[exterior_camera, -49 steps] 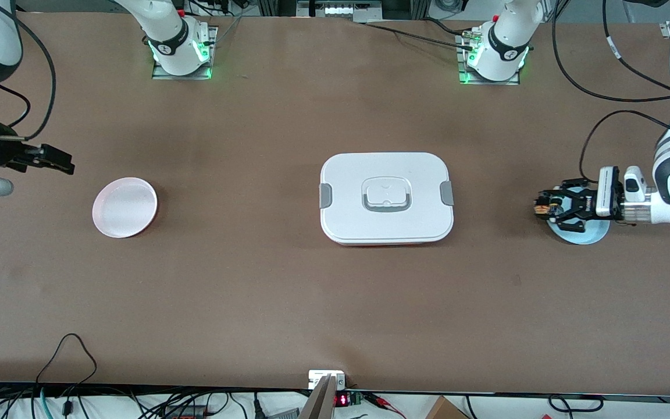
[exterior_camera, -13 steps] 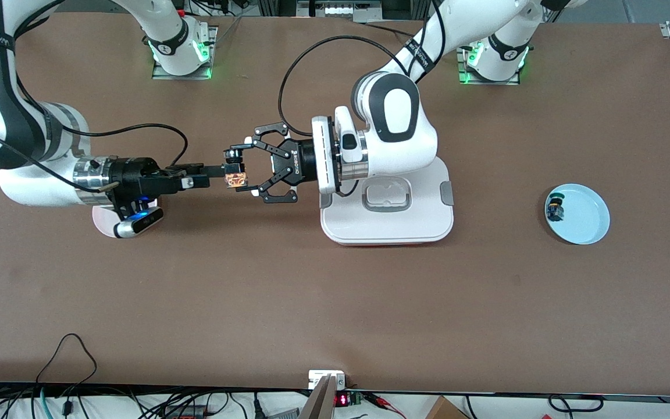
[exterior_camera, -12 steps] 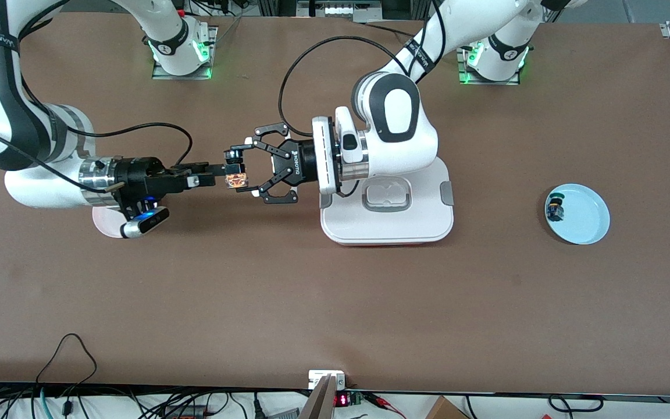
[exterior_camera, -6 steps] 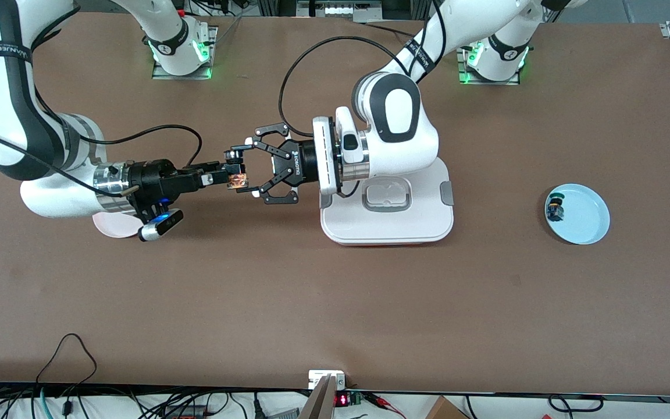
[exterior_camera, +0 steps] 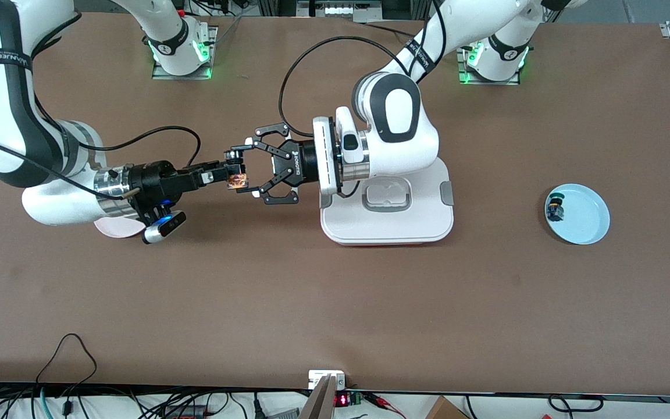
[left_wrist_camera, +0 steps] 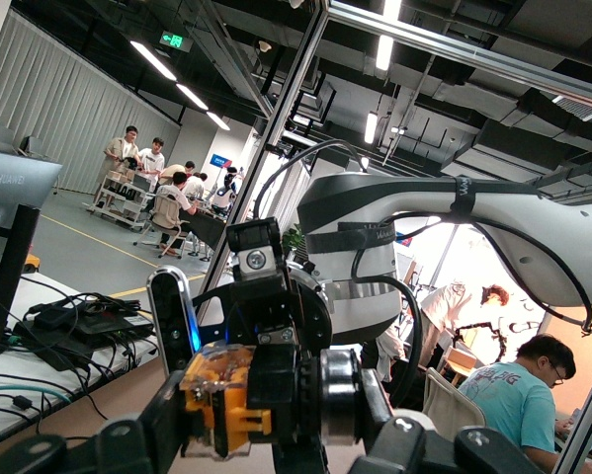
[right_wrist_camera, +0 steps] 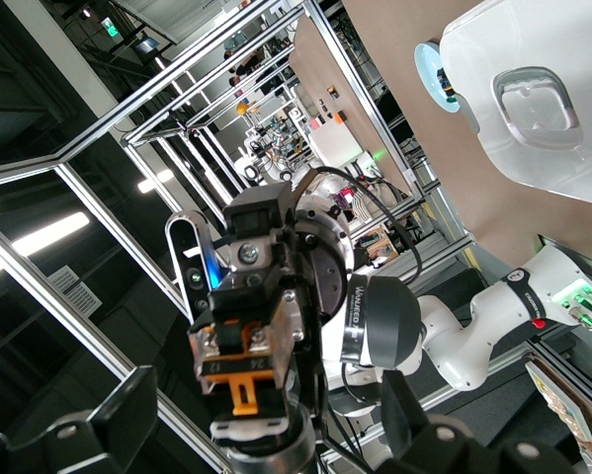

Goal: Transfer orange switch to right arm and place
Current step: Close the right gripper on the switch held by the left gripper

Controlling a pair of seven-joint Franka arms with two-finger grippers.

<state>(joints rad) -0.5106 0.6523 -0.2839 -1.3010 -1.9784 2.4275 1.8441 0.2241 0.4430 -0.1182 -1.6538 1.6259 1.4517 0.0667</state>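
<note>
Orange switch (exterior_camera: 237,176) clamped in left hand (exterior_camera: 246,173), in air beside white lidded box (exterior_camera: 422,224). Right hand (exterior_camera: 225,171) spread wide around it, not yet gripping. We judge it light, rigid, smooth; take exposed black barrel.

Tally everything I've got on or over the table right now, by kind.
Switches: 2, the orange switch in the shut left gripper with the open right gripper at it, and a green-capped switch on the blue plate
Plates: 2, blue and pink plate
Lidded containers: 1, white container
Total: 5
</note>
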